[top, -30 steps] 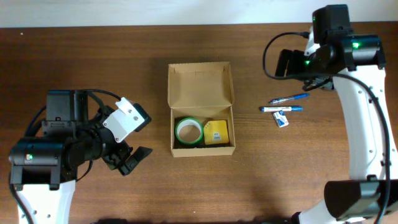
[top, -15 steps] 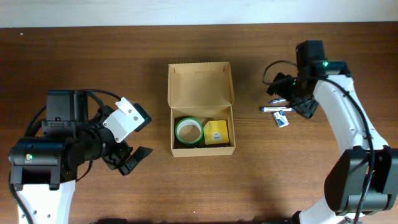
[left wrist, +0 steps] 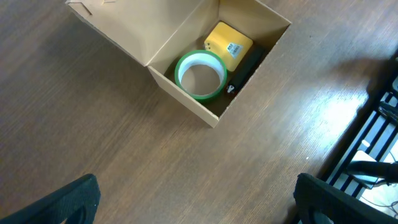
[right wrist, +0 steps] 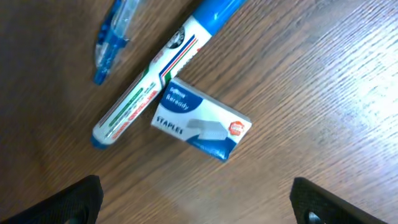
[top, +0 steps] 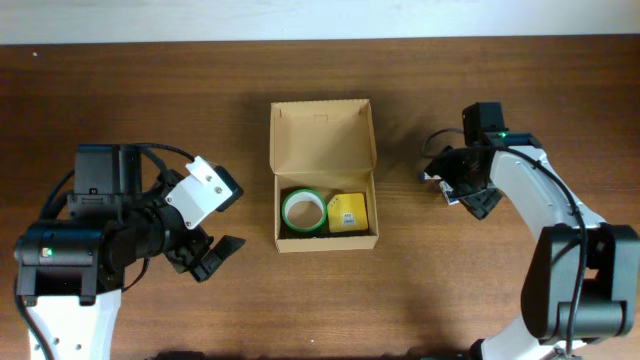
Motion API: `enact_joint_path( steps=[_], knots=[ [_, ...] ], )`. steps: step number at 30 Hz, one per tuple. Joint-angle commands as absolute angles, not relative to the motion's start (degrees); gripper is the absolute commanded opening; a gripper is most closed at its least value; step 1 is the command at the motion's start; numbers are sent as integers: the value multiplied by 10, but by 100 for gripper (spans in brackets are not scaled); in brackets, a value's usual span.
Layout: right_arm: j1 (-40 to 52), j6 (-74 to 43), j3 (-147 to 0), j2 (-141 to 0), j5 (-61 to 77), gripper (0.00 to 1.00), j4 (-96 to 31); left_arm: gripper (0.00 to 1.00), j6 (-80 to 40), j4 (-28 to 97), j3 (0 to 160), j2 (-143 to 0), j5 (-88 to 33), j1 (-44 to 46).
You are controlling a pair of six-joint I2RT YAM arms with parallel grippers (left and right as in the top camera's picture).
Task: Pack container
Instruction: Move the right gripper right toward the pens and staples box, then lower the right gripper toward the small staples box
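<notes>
Moved down from the far edge, the right tool point(right wrist: 196, 202) is being held wide open and empty over the small blue-and-white cardboard staple box point(right wrist: 200, 126); the left tool point(top: 207, 257) is still at the left side, also wide open and empty.

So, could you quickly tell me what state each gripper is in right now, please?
Left gripper: open, holding nothing.
Right gripper: open, holding nothing, hovering over the staples box.
</notes>
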State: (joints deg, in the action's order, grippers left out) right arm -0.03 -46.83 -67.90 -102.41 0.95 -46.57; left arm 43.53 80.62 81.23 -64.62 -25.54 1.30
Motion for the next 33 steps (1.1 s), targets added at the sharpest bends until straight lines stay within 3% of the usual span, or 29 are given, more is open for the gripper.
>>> enact_joint_path(
  steps=[1, 19, 33],
  knots=[
    [-5, -490, -675, -1039, -9, 98, -454, 100, 443, 806, 823, -646, -266, 10],
    [-68, -515, -675, -1072, 14, 97, -456, 100, 443, 806, 823, -646, -266, 10],
    [-55, -513, -675, -1073, 32, 97, -436, 100, 443, 806, 823, -646, -266, 10]
  ],
)
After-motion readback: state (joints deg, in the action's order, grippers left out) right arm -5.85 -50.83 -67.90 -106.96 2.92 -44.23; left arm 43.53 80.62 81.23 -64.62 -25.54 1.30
